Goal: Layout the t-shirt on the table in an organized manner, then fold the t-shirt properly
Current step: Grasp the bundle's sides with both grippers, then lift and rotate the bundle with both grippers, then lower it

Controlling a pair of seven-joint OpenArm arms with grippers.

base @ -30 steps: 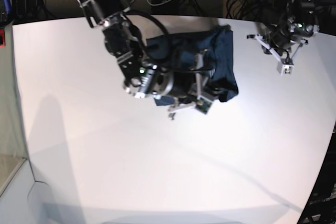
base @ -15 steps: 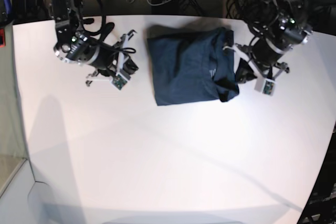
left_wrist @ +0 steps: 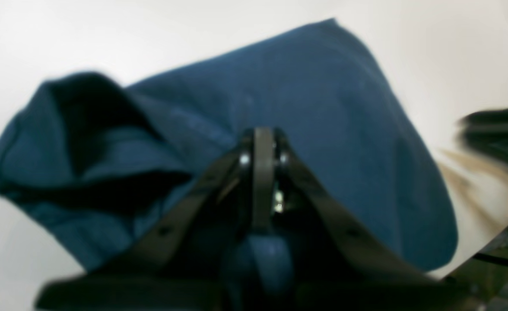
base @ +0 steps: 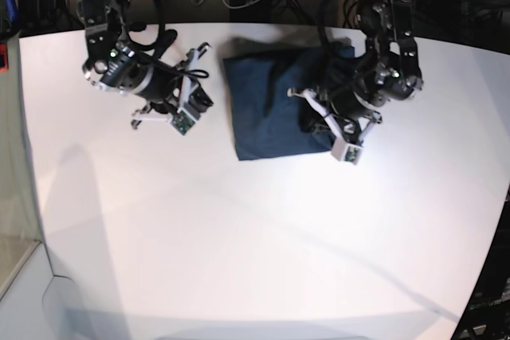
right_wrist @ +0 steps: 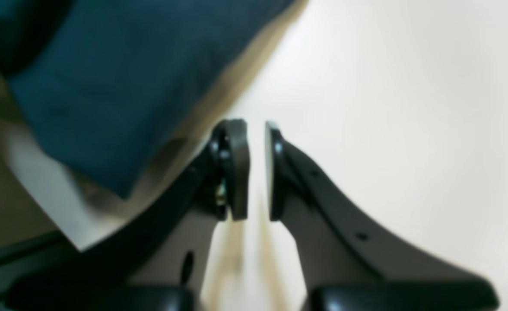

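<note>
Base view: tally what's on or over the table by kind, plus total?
t-shirt (dark blue, folded on the table): 1
end effectors: 2, the left end effector over the shirt, the right end effector beside it
Total: 3

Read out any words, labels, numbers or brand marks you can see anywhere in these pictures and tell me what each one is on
None can be read.
t-shirt: plain navy cloth, no print or label showing in any view.
table: unmarked white.
left gripper and right gripper: blurred, no lettering visible.
</note>
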